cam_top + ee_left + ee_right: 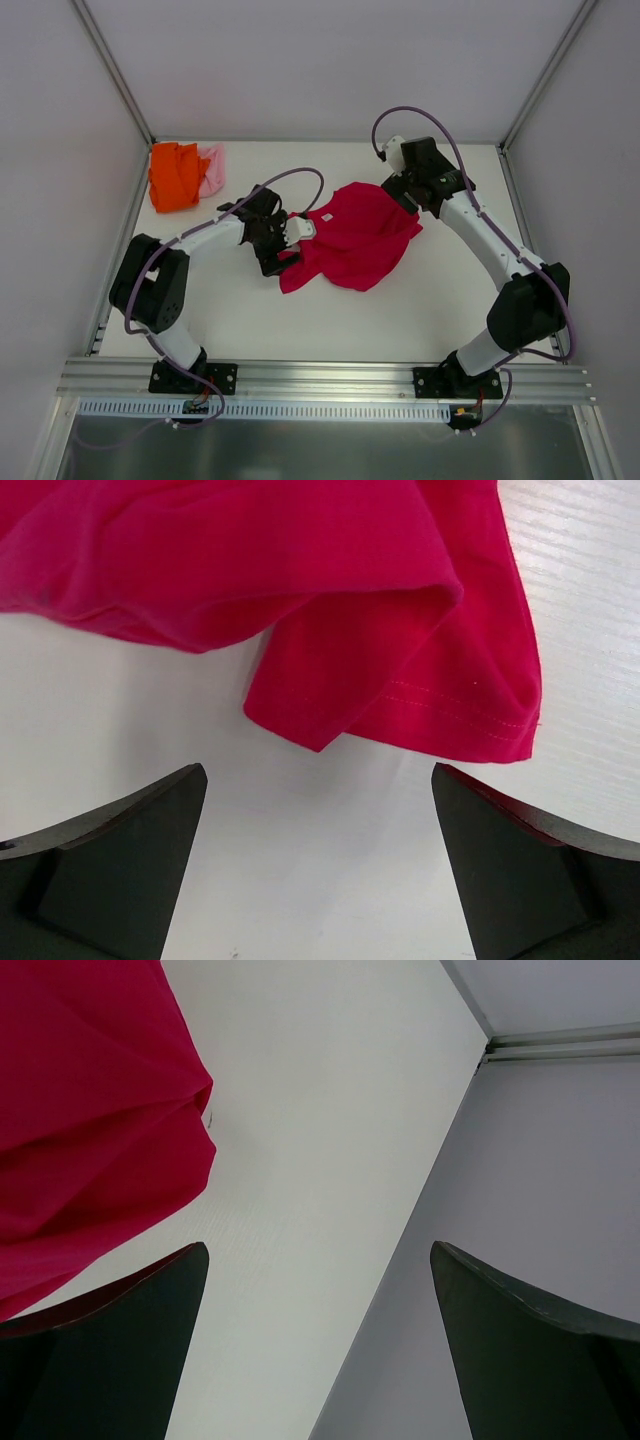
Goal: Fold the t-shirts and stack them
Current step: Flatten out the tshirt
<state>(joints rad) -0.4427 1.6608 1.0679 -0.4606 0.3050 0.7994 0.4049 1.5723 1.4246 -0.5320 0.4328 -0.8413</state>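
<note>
Now I am working on the red shirt (350,240), which is lying crumpled in the middle of the table (400,320), not yet spread flat. My left claw (318,772) is hanging spread wide and gripping nothing, just off the shirt's left edge. A hemmed flap (440,700), likely a sleeve, is lying right ahead of its fingers. My right claw (318,1250) is likewise spread and empty at the shirt's far right edge, looking mostly at bare table and the wall (560,1160). The orange shirt (175,176) and a bit of the pink shirt (213,168) are waiting in the far left corner, touching each other and well apart from this one.

As I am judging it, flattening comes first. Each claw should be pinching a single layer at an outer hem, not a bunched fold, or the cloth will drag in a lump. On the left, the flap is doubled over itself, so I am aiming for its stitched edge. On the right, I am needing to swing back over the cloth before closing. Then both should be pulling apart evenly, low over the table.
</note>
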